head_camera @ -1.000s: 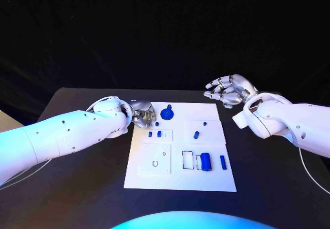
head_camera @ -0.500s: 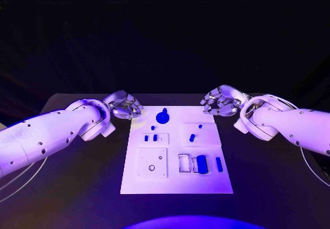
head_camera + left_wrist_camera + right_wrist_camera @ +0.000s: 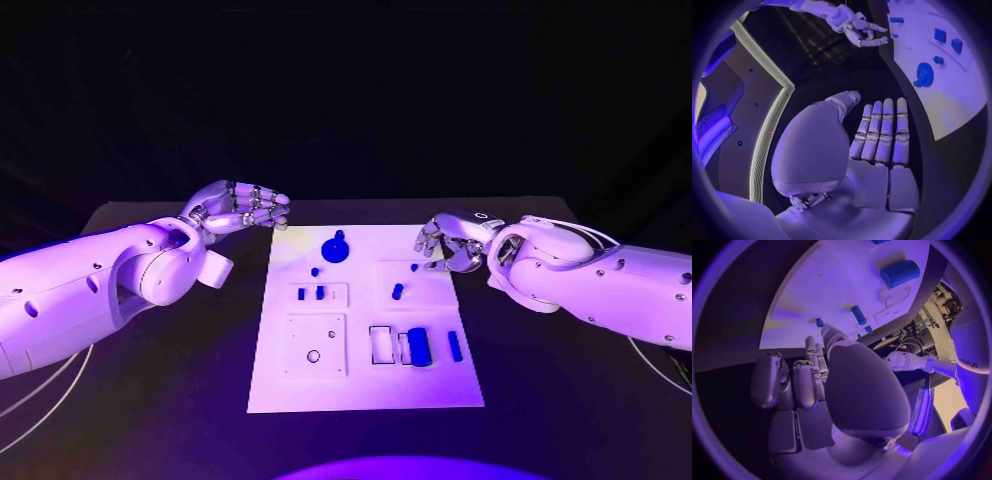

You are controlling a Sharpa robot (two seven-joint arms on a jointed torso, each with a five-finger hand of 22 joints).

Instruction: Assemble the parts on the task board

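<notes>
The white task board (image 3: 361, 385) lies mid-table. On it stand a round blue knobbed part (image 3: 335, 248), small blue pegs (image 3: 310, 293), a short blue part (image 3: 397, 291), a thick blue cylinder (image 3: 420, 345) and a slim blue bar (image 3: 454, 345). My left hand (image 3: 238, 208) hovers off the board's far left corner. In the left wrist view its fingers (image 3: 882, 130) lie straight and hold nothing, and the round part (image 3: 924, 75) is ahead. My right hand (image 3: 444, 240) hangs at the board's far right edge, fingers loosely bent and holding nothing. The right wrist view shows the cylinder (image 3: 901, 272) and a peg (image 3: 859, 315).
A raised white plate with an oval hole (image 3: 315, 345) and an open white frame (image 3: 382, 343) sit on the board's near half. The black table (image 3: 159, 400) runs wide on both sides of the board. My left arm (image 3: 101, 290) lies along the left side.
My left hand has drawn back off the board's far left part, outward and farther away, and its fingers have straightened. My right hand has come nearer, down to the board's right edge.
</notes>
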